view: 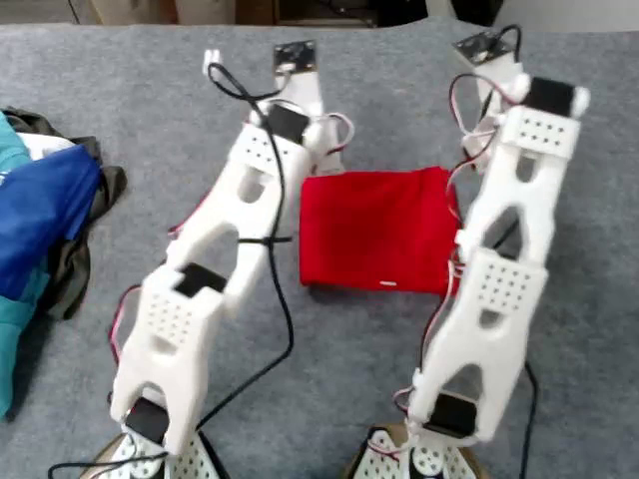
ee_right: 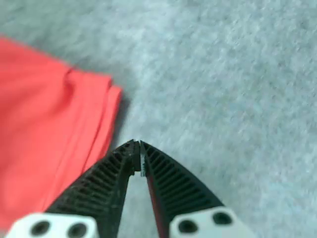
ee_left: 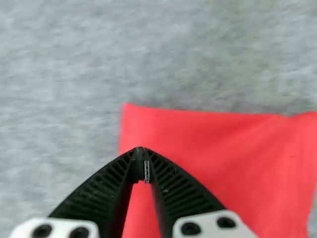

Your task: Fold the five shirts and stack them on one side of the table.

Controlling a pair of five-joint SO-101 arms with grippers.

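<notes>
Red shirt looks folded already: a tidy rectangle lying flat on the grey surface, mid-way between the two arms. My read is that the step in hand is shifting it to the stacking side. To do that cleanly, spread both pincers first, then bite through all layers at opposite edges, not just the top ply. Layers show stacked at the edge in the right wrist view, so a shallow grab would probably peel the fold open. Lift both sides together and level, and carry rather than drag, since the surface looks grippy enough to rumple the bottom layer. Left pincer is pressed together with nothing visible between the tips. It sits over the shirt just inside one corner, and I can't tell whether it touches the cloth. Right pincer is also pressed together and empty, over bare surface just beside the shirt's opposite layered edge, not on it. A loose pile of blue, teal and dark cloth sits at the surface's left edge, well apart from the shirt.
</notes>
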